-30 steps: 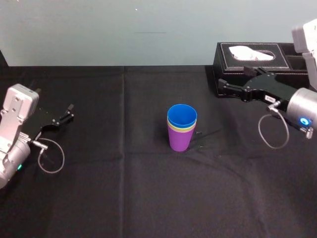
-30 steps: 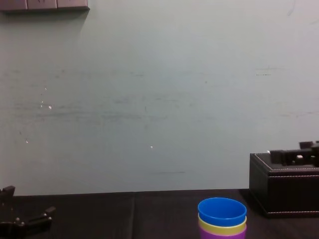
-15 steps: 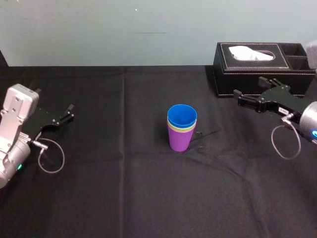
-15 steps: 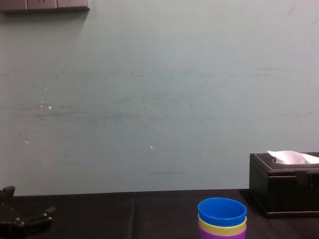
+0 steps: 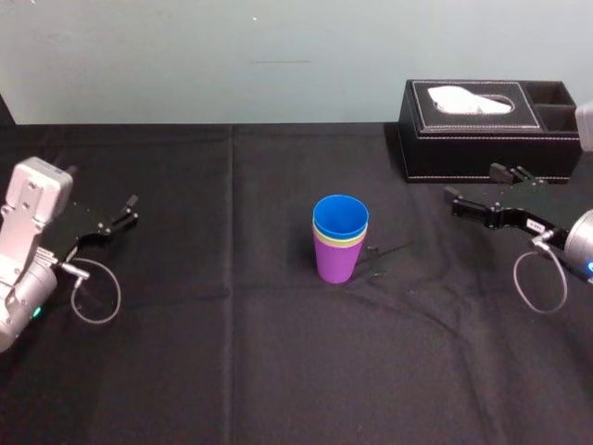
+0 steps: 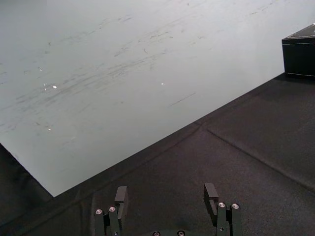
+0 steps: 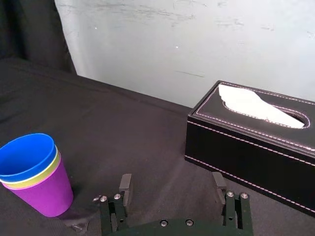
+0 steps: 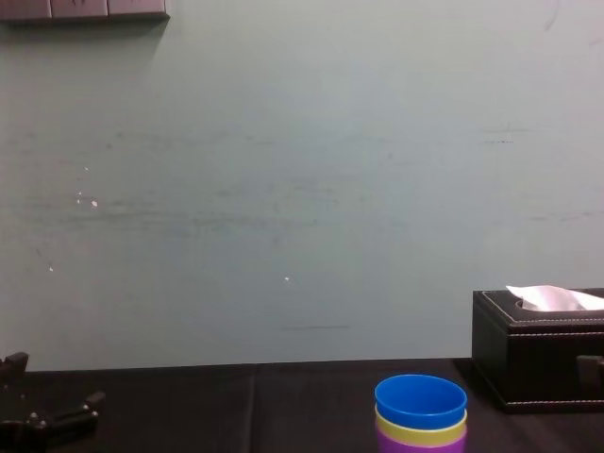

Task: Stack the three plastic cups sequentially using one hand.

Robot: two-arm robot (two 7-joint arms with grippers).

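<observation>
At centre of the surface [image 5: 278,371], the three plastic cups [image 5: 339,243] stand nested, blue in yellow-green in purple: stacking judged complete. Right end effector [image 5: 473,183] hangs near the tissue box [image 5: 482,139], spread, empty; left end effector [image 5: 116,218] parked far left, likewise open.

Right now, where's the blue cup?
In the head view the blue cup sits at table centre, nested atop the yellow-green cup and purple cup, left of the black tissue box.
</observation>
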